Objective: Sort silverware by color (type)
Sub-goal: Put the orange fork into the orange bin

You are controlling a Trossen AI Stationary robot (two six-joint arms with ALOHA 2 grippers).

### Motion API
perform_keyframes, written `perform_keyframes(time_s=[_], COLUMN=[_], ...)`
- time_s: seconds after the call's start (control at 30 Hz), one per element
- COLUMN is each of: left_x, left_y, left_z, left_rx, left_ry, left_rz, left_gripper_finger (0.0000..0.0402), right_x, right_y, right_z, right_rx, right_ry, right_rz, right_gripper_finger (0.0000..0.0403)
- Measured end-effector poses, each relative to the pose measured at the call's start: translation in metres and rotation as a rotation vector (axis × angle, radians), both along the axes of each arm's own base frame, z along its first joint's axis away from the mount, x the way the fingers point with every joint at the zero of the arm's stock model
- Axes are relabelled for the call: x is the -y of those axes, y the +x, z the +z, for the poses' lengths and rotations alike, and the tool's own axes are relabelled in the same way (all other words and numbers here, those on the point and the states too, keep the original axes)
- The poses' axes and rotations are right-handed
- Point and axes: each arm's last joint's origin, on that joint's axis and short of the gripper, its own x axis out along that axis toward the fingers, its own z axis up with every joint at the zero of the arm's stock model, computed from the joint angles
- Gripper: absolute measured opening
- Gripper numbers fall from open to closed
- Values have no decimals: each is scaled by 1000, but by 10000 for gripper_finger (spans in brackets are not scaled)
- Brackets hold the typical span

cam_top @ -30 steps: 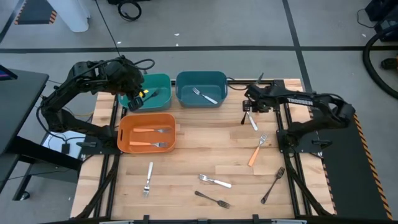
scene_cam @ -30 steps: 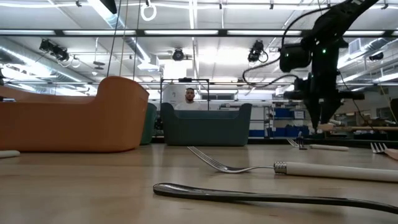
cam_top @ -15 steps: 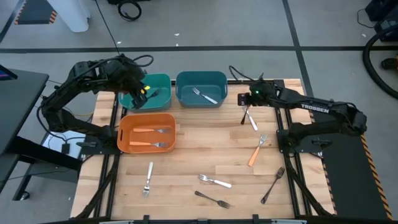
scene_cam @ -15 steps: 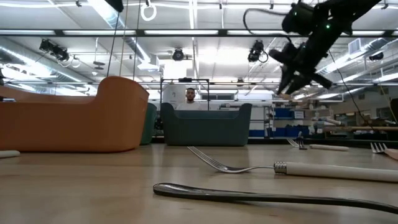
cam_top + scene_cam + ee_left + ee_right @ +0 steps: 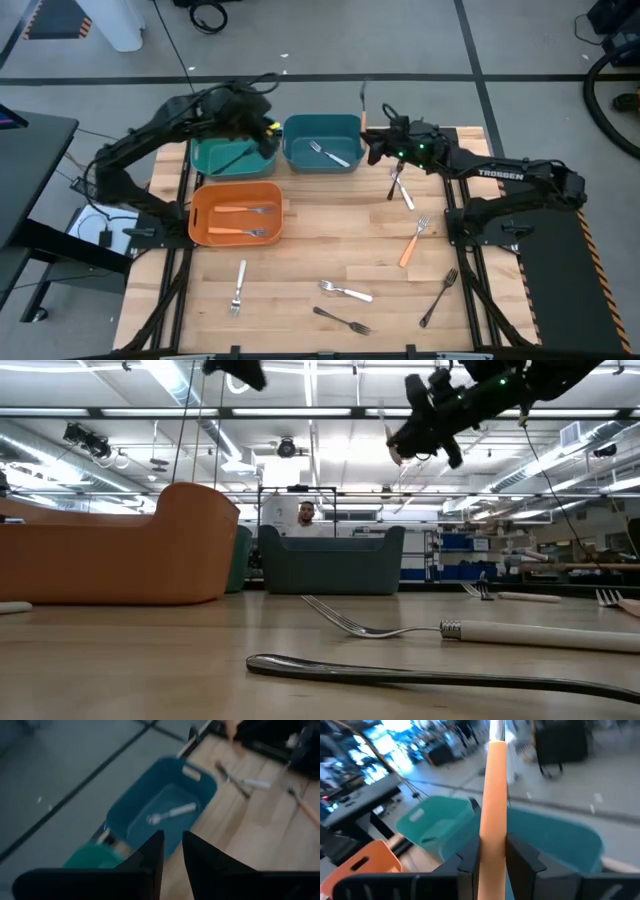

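My right claw point(image 5: 492, 857) is clamped on the orange-handled fork point(image 5: 493, 795), which is light, stiff and slick, so I grip mid-handle. My left claw point(image 5: 171, 851) is nearly closed and empty.

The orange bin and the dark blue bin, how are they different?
The orange bin holds two orange-handled forks; the dark blue bin holds one pale-handled fork. The orange bin sits nearer the table's front; the dark blue bin sits at the back edge. Both are rounded plastic bins.
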Motion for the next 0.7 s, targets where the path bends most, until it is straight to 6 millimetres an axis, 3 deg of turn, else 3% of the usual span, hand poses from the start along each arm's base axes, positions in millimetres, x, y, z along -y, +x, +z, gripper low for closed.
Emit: perform_keyframes(time_s=[0.23, 0.37, 0.7], left_x=[-19, -28, -43], left_y=[60, 86, 125], left_z=[-11, -26, -61], left_rx=[197, 233, 227], left_ry=[34, 30, 9], left_rz=[-109, -133, -121], left_gripper_finger=[80, 80, 80], right_x=[-1, -7, -20], right_y=[18, 25, 34], right_z=[4, 0, -6], right_rx=[101, 68, 19], right_ry=[-117, -153, -180], right_rz=[19, 56, 84], right_gripper_finger=[78, 78, 79])
